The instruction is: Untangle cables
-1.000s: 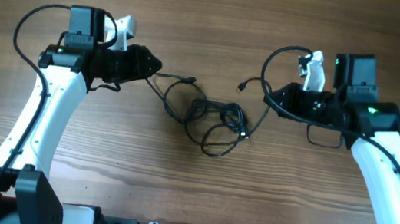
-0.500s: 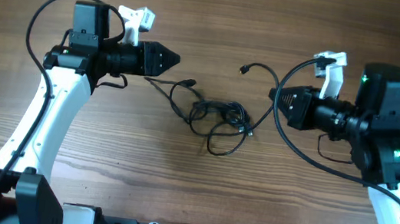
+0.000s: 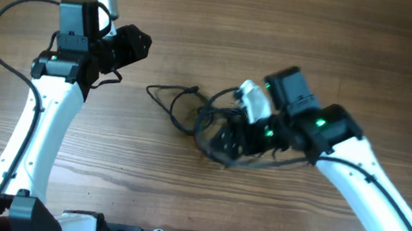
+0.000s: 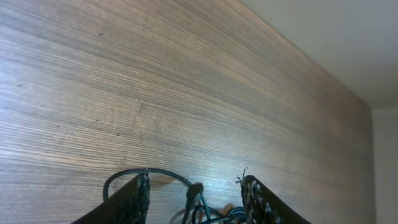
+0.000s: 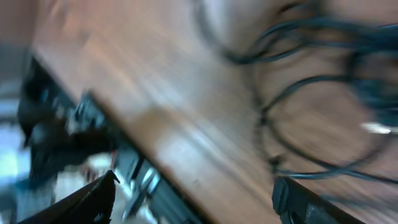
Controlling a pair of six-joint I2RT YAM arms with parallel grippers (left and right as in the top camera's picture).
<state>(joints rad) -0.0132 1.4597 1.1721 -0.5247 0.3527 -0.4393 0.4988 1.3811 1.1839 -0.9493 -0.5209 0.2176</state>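
The cables (image 3: 200, 115) lie as a loose black tangle in the middle of the wooden table, one loop trailing left. My right gripper (image 3: 222, 142) hangs over the tangle's right part, hiding some of it. In the blurred right wrist view its fingers stand wide apart, open (image 5: 199, 199), with cable loops (image 5: 311, 81) beyond them and nothing between them. My left gripper (image 3: 131, 46) is up and to the left of the tangle, apart from it. The left wrist view shows its gripper (image 4: 196, 199) open, a cable loop and plug (image 4: 194, 190) on the table beyond the fingertips.
The wooden table (image 3: 219, 13) runs to a pale far edge in the left wrist view. The table's front edge and dark arm mounts (image 5: 56, 137) show in the right wrist view. Thick black wires (image 3: 5, 33) arc from the arms.
My right arm has swung left and down from the table's right side onto the tangle, and its gripper has opened. My left gripper has drawn back to the left, away from the cables.
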